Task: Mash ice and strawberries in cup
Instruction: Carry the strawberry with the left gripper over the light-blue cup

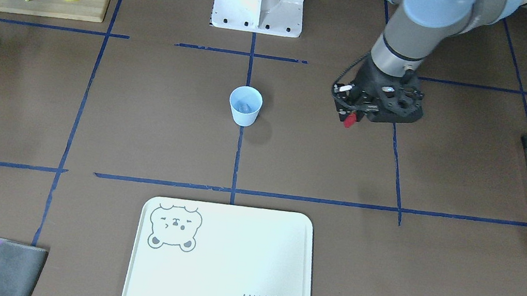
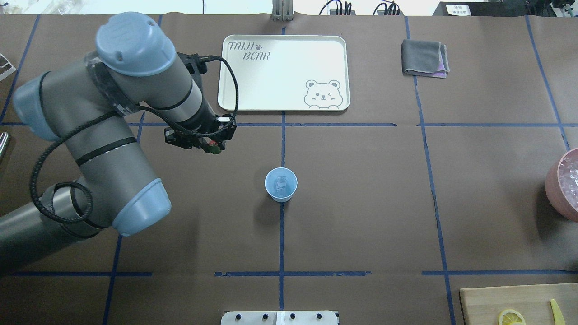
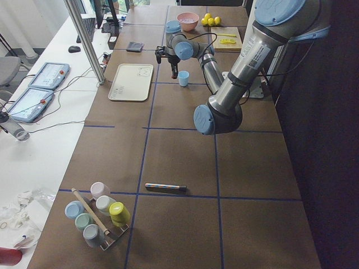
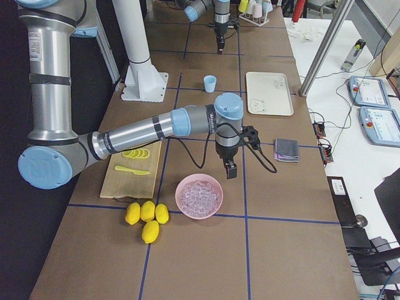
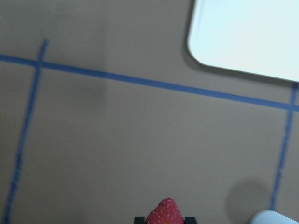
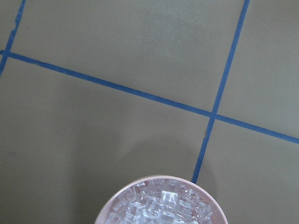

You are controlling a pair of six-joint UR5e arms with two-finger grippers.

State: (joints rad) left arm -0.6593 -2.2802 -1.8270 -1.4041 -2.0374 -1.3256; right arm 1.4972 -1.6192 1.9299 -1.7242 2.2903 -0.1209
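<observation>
strawberry (image 5: 164,212) between left jaws, wrist view

**Grey tubes, blue caps**

My left arm (image 2: 117,135) is grey tubing with pale blue joint caps and black bands. A ribbed black cable (image 2: 31,183) runs along it. My left gripper (image 2: 214,146) is black, and my white base (image 1: 259,1) shows dark screws.

Overhead and front views face oppositely, sharing the cup (image 2: 291,188).
</observation>
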